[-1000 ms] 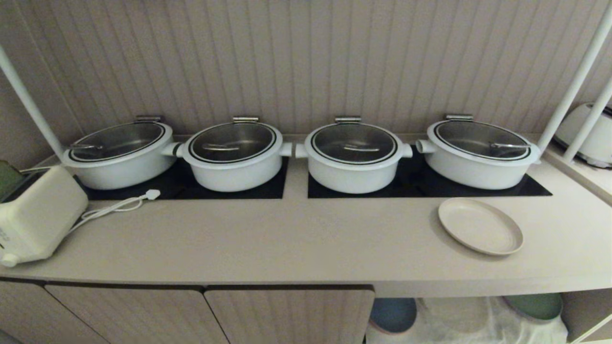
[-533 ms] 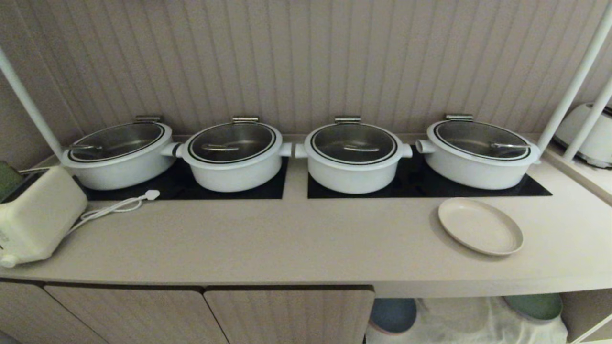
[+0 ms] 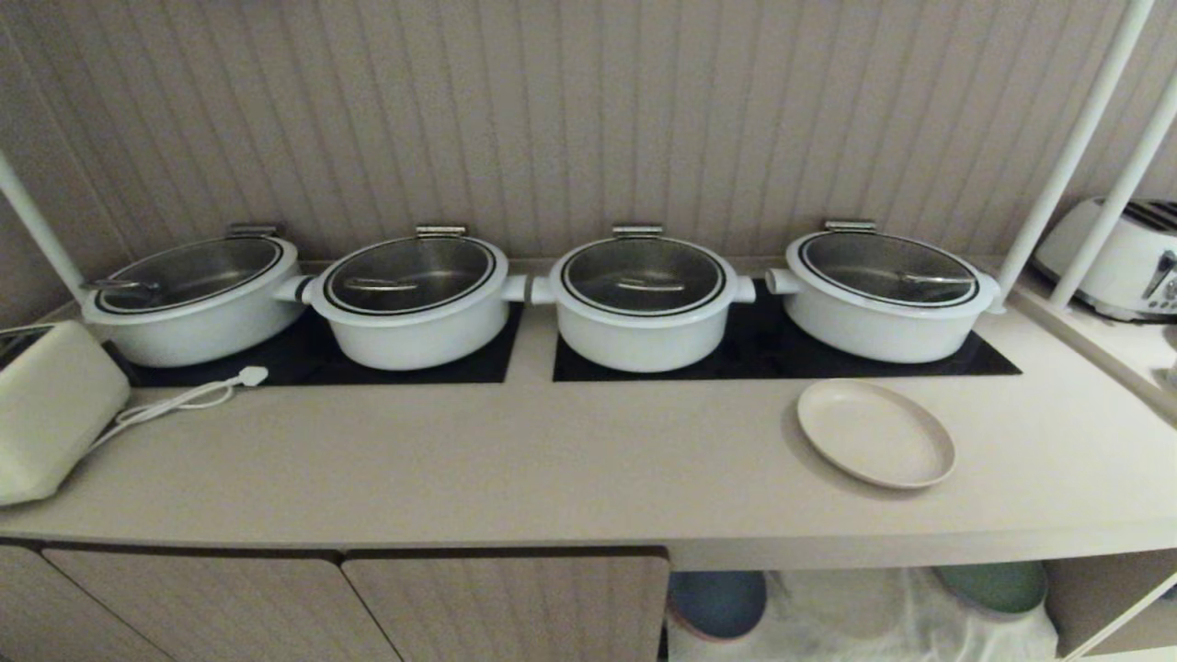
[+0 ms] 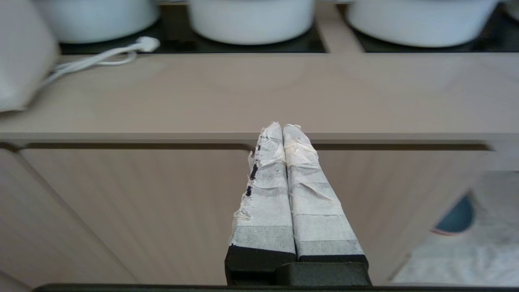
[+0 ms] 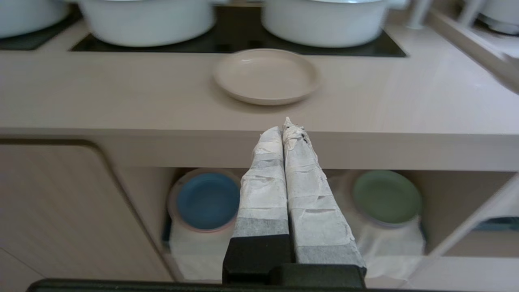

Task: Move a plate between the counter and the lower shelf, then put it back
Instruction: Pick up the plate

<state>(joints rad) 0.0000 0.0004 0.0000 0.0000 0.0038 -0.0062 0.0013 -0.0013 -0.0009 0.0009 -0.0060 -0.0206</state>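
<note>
Left gripper (image 4: 283,126) hangs in front of the ribbed cabinet doors (image 4: 162,202), short of the bench's front edge; jaws closed flat together, holding nothing; taped fingers (image 4: 265,194) pressed side by side. Right gripper (image 5: 284,125) sits likewise out in front of the bench edge, facing the lower shelf (image 5: 446,190); jaws closed, nothing between them; neither arm shows in the head view.

Lower shelf: white gauzy cloth (image 3: 855,616) on its base; blue plate (image 5: 207,200) with a pinkish rim at the shelf's left end, green plate (image 5: 386,196) at its right end; middle mostly hidden behind the right gripper in the wrist view.

Bench (image 3: 515,460): the plate (image 3: 875,433) lies flat and upright on the right part of the bench, between the front edge and the right hob panel (image 3: 763,354), near that panel's front edge but apart from it; not touched by either gripper. White appliance (image 3: 51,409) at the left end, its cord and plug (image 3: 184,400) trailing right towards the left hob panel (image 3: 303,363).

Far side: four white pots (image 3: 642,308) with glass lids in a row, two per hob panel; white toaster (image 3: 1117,257) beyond the right end, behind two slanted white posts (image 3: 1071,147); ribbed wall at the back.
</note>
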